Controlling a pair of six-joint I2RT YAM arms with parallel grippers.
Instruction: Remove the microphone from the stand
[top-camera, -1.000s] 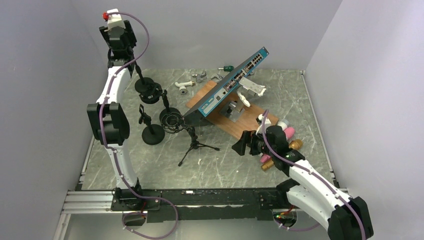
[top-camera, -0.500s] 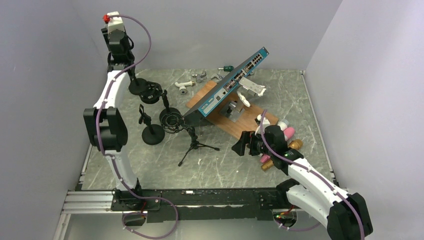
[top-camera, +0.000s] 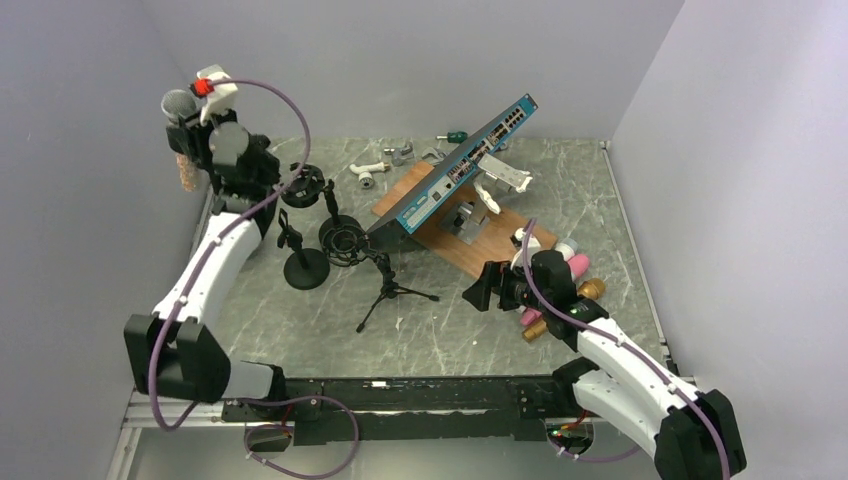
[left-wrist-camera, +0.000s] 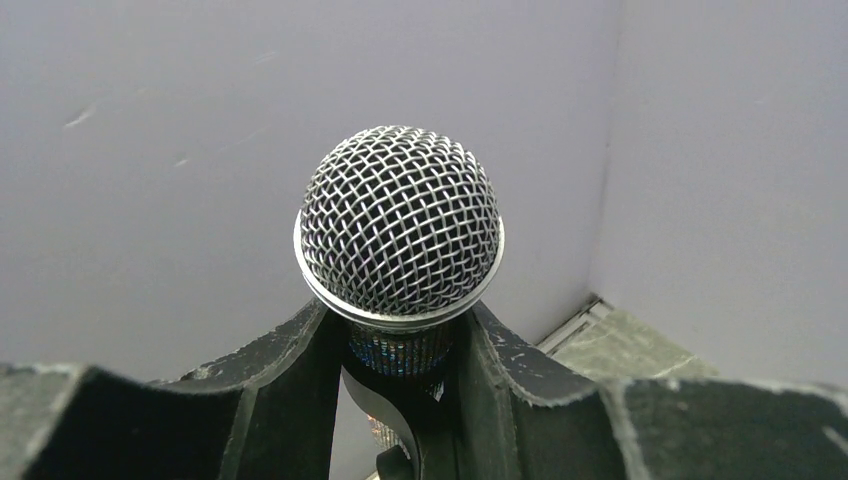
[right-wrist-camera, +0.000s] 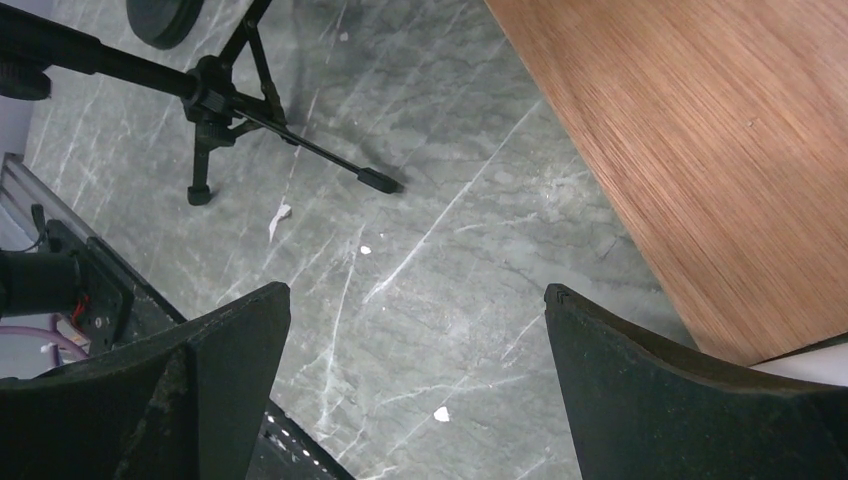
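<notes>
My left gripper is raised by the left wall, shut on the microphone. The microphone's glittery handle hangs below the jaws. In the left wrist view its silver mesh head stands just above my left gripper, whose fingers clamp the neck. The black stand with its clip is still attached to the held microphone, carried along with it. My right gripper hovers open over bare marble, holding nothing.
A round-base stand and a tripod stand with a shock mount are left of centre; a tripod leg shows in the right wrist view. A tilted blue network switch rests on a wooden board. Pink and gold microphones lie right.
My left gripper closed on the microphone at the back-left stand, then swung left and nearer with it, the stand still attached. The right arm has not moved.
</notes>
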